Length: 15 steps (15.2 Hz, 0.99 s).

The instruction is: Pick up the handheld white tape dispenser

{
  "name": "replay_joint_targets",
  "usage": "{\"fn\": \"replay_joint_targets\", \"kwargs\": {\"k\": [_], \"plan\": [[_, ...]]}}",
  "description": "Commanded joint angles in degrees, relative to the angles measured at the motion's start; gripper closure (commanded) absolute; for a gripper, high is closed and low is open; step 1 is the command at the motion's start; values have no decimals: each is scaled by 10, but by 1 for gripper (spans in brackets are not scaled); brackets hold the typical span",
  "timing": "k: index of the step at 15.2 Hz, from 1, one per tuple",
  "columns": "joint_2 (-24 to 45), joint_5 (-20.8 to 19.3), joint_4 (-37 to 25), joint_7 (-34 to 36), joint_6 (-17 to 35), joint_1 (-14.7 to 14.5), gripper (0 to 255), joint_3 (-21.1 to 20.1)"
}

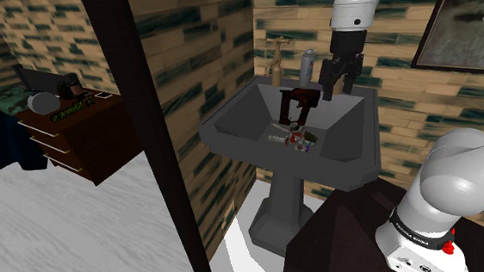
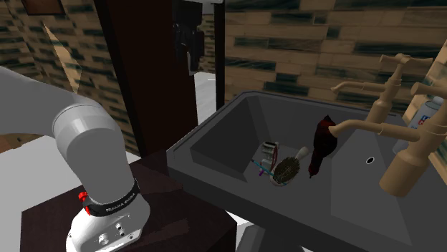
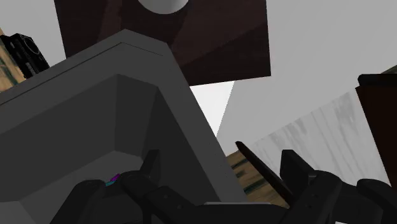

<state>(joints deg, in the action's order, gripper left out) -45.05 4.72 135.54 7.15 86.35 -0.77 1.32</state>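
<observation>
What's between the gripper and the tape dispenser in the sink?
Nothing visible does. The open gripper hangs over the edge of the sink, beside the dark red tape dispenser standing in the basin; the hairbrush lies off that path.

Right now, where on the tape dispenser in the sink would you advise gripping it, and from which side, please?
I'd grip the dark red tape dispenser by its upper part, coming down from above: it stands upright in the grey sink, top free, while a hairbrush lies beside its base. The open gripper hangs above the sink.
</observation>
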Motion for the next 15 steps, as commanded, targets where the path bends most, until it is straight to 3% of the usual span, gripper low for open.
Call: {"fn": "replay_joint_targets", "kwargs": {"k": [1,15], "plan": [[0,0,0,0,0,0,0,0],[215,-82,31,-116,227,19,0,60]]}}
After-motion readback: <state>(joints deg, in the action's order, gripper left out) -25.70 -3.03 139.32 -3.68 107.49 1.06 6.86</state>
